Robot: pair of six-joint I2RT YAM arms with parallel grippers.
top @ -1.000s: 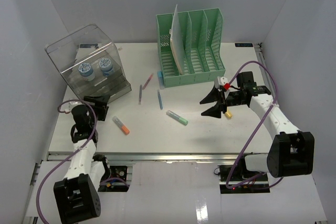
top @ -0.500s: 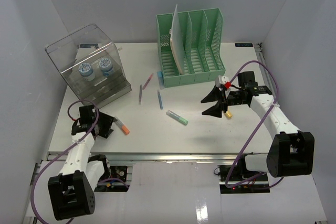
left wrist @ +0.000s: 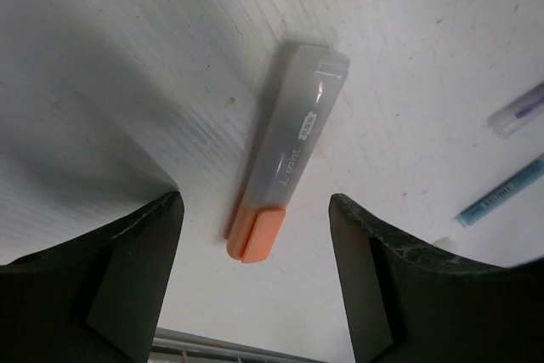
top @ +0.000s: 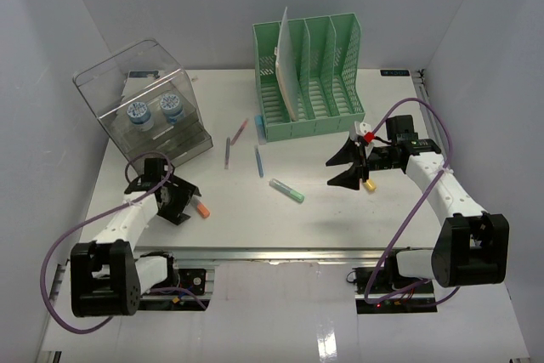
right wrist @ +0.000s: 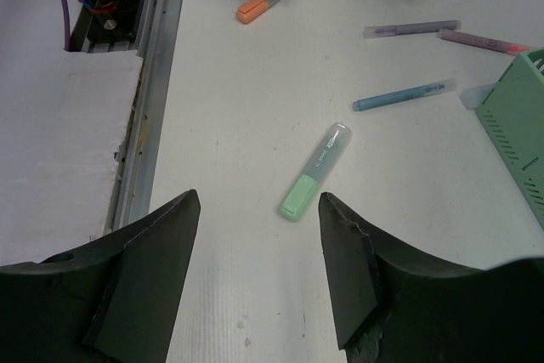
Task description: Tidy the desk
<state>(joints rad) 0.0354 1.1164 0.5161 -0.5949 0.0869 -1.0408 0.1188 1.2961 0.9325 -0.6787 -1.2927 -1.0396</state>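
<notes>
Front-left of the green file rack (top: 310, 74), well clear of it: left gripper (top: 189, 204) sits low over the desk (top: 357, 218), jaws wide apart, holding nothing. Orange-capped highlighter (left wrist: 285, 167) lies flat between the fingers (left wrist: 127, 269). In the wrist view it touches neither, and its cap end points away from the rack toward the desk's silver rail (top: 280, 252).

Front-right of the rack: right gripper (top: 330, 174) is raised off the desk, jaws open, empty. There's a small yellow-tipped item (top: 369, 184) on the desk just beside it, too small to identify.

Straight in front of the rack: green-capped highlighter (right wrist: 314, 172) lies flat, ahead of the right fingers and untouched, nearer the right gripper than the left.

Off the rack's front-left corner there are three pens, all loose on the desk:
- pink pen (top: 240, 131), nearest the rack
- blue pen (top: 258, 161)
- purple pen (top: 228, 152), furthest left

Left of the rack: clear plastic box (top: 144, 108) with two round blue-topped containers (top: 155, 111) inside.

In the rack's leftmost slot: white sheet (top: 287, 65), standing and slightly tilted.

The desk itself is a white top that carries the rack near its back edge and runs forward from there to the rail.
</notes>
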